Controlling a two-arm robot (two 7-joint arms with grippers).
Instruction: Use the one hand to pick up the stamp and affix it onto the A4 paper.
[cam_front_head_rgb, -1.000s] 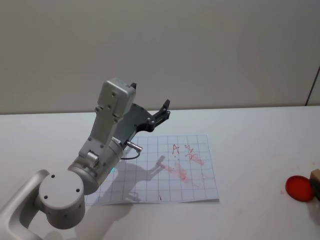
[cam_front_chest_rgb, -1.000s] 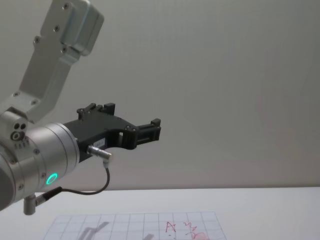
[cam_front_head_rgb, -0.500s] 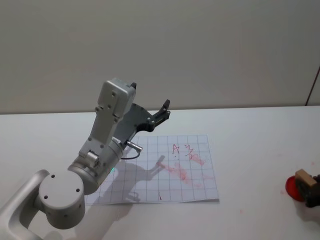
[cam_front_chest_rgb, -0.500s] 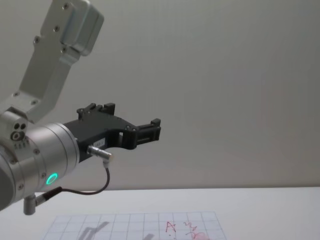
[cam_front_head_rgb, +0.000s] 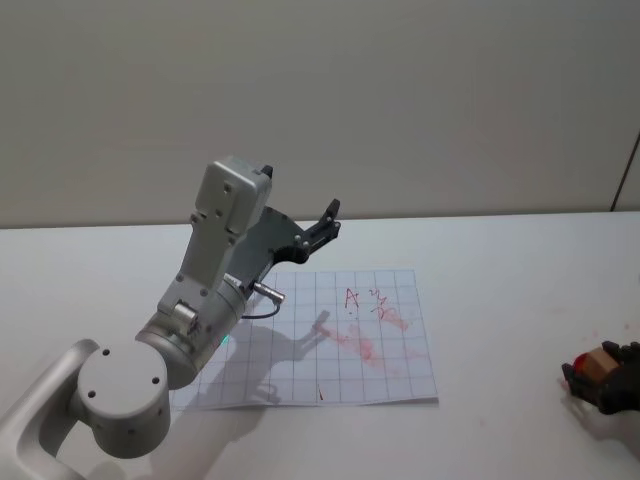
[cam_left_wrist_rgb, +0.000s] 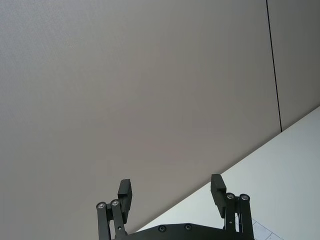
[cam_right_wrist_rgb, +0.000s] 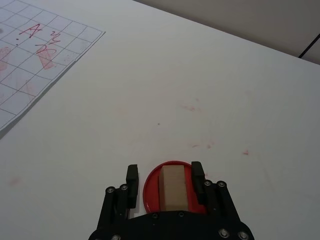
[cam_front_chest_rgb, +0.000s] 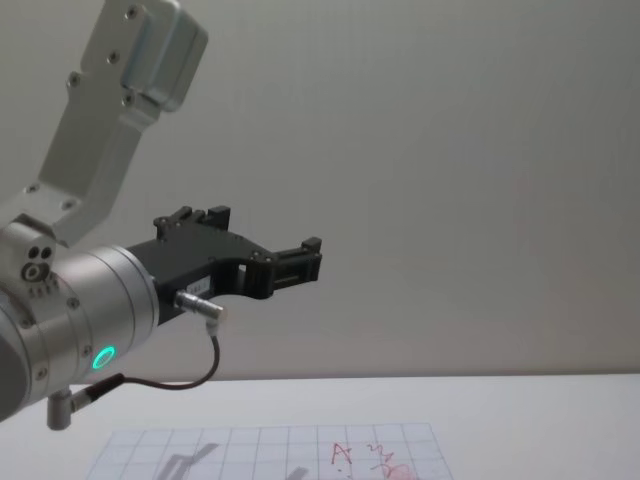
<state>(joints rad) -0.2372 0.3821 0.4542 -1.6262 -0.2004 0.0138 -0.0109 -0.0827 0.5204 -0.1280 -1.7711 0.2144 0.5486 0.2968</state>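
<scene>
The stamp (cam_right_wrist_rgb: 172, 192), a tan wooden block, stands on a round red ink pad (cam_right_wrist_rgb: 150, 189) near the table's right edge. My right gripper (cam_right_wrist_rgb: 165, 175) is open and straddles it, with a gap showing on each side of the block. In the head view this gripper (cam_front_head_rgb: 602, 373) and the stamp (cam_front_head_rgb: 598, 361) sit at the far right. The A4 paper (cam_front_head_rgb: 395, 375) lies flat mid-table with its blue grid, red scribbles and a pinkish blotch. My left gripper (cam_front_head_rgb: 333, 219) hangs open and empty above the paper's far left corner.
The big silver left arm (cam_front_head_rgb: 215, 270) rises over the paper's left half and casts a shadow on it. Bare white table (cam_right_wrist_rgb: 165, 85) lies between the paper (cam_right_wrist_rgb: 30, 65) and the ink pad, with faint red ink specks. A plain wall stands behind.
The right gripper came in from the right edge and moved left, with the stamp between its fingers, until both stood over the red pad. The left arm has not moved.
</scene>
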